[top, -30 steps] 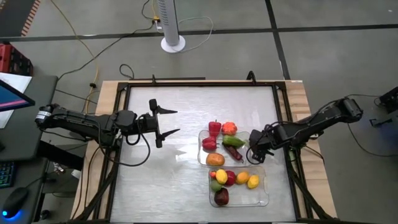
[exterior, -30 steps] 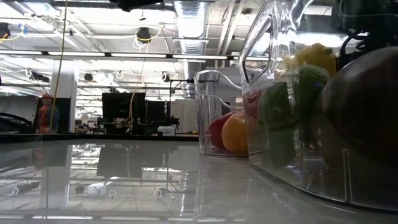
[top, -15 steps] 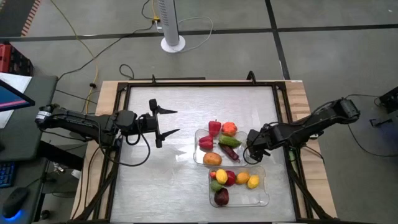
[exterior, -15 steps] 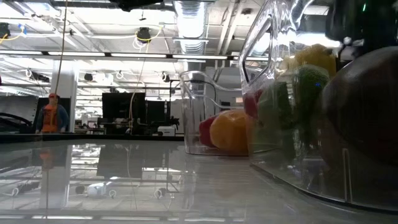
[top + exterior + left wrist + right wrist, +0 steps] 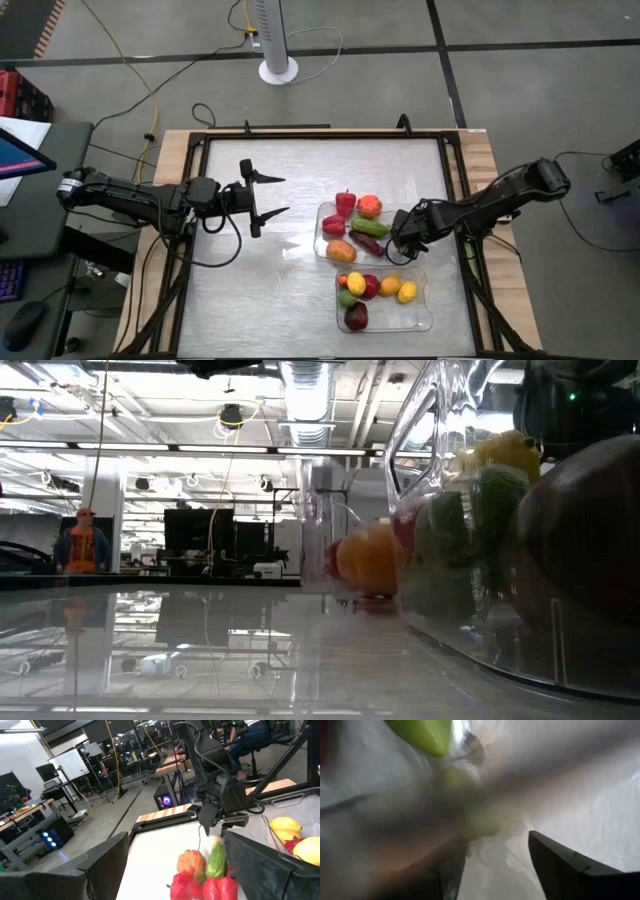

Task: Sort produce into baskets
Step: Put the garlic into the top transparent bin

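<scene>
Two clear trays stand at the table's right. The far tray (image 5: 322,232) holds a red pepper, an orange tomato, a green piece, a maroon piece and an orange fruit. The near tray (image 5: 425,310) holds yellow, red, green, orange and maroon pieces. My right gripper (image 5: 398,232) is at the far tray's right edge, closing on its rim. My left gripper (image 5: 285,195) is open and empty, above bare table left of the trays. The low view shows the near tray (image 5: 420,470) up close and the far tray (image 5: 315,530) behind it. My right gripper is closing on the rim of the far tray's right wall (image 5: 485,815), which stands between the two fingers (image 5: 560,865). It comes from the table's right side, slanting down. In the low view the tray's near end looks slightly raised off the table.
A black frame (image 5: 300,132) rims the table. Bare table lies between my left gripper and the trays, and along the far side. A white fan stand (image 5: 278,68) is on the floor beyond the table. A person in orange (image 5: 82,545) stands far off in the room.
My right gripper has come down a little and is closing at the far tray's right edge. The tray has slid left with its produce and, in the low view, has risen slightly.
</scene>
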Motion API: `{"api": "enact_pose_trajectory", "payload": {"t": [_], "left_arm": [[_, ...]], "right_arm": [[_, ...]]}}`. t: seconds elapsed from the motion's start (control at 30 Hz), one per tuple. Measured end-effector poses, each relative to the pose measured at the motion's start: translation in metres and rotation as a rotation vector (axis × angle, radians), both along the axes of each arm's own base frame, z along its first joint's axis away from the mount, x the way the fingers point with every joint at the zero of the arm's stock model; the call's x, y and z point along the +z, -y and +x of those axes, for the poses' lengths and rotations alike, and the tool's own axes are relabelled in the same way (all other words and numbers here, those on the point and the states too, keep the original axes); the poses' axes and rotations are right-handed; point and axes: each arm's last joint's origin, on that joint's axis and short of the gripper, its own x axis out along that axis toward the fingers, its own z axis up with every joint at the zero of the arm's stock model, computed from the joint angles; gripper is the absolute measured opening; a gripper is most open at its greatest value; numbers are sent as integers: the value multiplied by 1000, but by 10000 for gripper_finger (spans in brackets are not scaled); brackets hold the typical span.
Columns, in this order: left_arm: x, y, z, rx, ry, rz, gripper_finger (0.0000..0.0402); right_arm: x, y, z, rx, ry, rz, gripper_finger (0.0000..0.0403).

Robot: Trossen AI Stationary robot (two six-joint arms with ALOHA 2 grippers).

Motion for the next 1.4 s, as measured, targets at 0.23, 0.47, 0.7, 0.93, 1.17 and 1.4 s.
{"api": "enact_pose_trajectory", "payload": {"t": [0.23, 0.47, 0.7, 0.93, 1.17, 1.4], "left_arm": [[0, 0, 0, 0, 0, 0, 313], [0, 0, 0, 0, 0, 1, 313], [0, 0, 0, 0, -1, 1, 313], [0, 0, 0, 0, 0, 1, 313], [0, 0, 0, 0, -1, 1, 313], [-1, 0, 0, 0, -6, 1, 313]], "right_arm": [[4, 0, -2, 3, 20, 14, 170], [3, 0, -1, 10, 20, 12, 87], [3, 0, 0, 17, 35, 6, 17], [6, 0, 0, 13, 25, 2, 17], [30, -1, 4, 6, -16, -34, 17], [51, -1, 6, -5, -62, -41, 17]]}}
